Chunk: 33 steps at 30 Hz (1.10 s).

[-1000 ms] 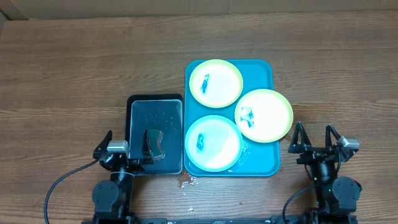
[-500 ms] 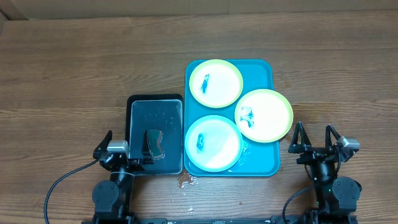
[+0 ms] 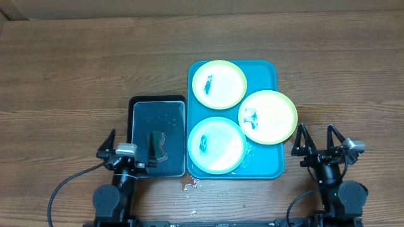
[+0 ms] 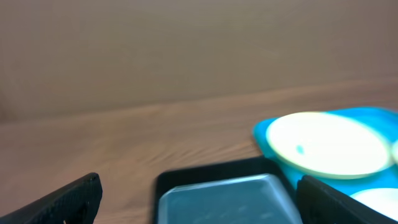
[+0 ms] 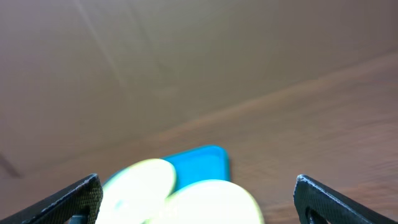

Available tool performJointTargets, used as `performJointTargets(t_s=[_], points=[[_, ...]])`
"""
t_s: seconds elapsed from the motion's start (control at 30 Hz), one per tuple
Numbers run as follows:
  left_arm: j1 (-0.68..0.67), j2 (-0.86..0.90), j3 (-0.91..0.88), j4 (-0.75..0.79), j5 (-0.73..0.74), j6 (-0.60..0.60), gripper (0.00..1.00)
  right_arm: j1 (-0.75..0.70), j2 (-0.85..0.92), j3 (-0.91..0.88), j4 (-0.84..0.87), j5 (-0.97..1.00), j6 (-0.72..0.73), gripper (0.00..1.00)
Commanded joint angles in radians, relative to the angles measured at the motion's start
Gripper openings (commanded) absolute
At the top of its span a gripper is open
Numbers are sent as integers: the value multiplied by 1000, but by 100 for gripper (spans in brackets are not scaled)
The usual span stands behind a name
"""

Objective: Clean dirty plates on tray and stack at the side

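The turquoise tray [image 3: 267, 70] holds three plates. A yellow-green plate [image 3: 219, 84] lies at the far end with a dark smear. A second yellow-green plate [image 3: 268, 116] overhangs the tray's right rim. A third yellow-green plate [image 3: 216, 144] lies at the near left with a dark smear. My left gripper [image 3: 129, 144] is open and empty over the near end of the black basin [image 3: 157, 110]. My right gripper [image 3: 317, 137] is open and empty, just right of the tray's near corner. In the left wrist view I see the basin [image 4: 224, 193] and a plate [image 4: 326, 143]; the right wrist view shows two blurred plates [image 5: 211, 202].
A dark sponge-like object [image 3: 156, 146] lies in the black basin, which holds water. A small wet spill [image 3: 187, 183] marks the table in front of the basin and tray. Bare wood-grain table [image 3: 69, 75] spreads to the left, right and back.
The left gripper has shifted slightly to the right over the basin's near end. The right gripper has barely moved. Plates and tray are unchanged.
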Motion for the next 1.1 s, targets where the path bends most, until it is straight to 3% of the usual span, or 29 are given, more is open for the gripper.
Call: performJointTargets(t_s=[0.0,0.13,0.27,0.47,0.6,0.7,0.87,1.07], points=[[2,-6,4,84,305,-1,100,5,-8,0,87,-182,117,100],[2,-1,97,87,322,-47,100,5,5,116,50,-246,116,100],[2,84,298,-77,323,-49,100,5,97,332,-112,-262,4,100],[2,380,683,-466,330,-56,100,5,405,766,-559,-256,-152,100],[2,631,955,-719,330,-55,100,5,667,1039,-881,-249,-171,100],[2,819,1123,-865,330,-55,100,5,856,1190,-1052,-248,-286,100],[2,1024,1263,-1011,330,-52,100,5,1057,1277,-1081,-269,-284,100],[2,1165,1282,-1137,375,-108,100,48,1228,1268,-1160,-487,-264,100]])
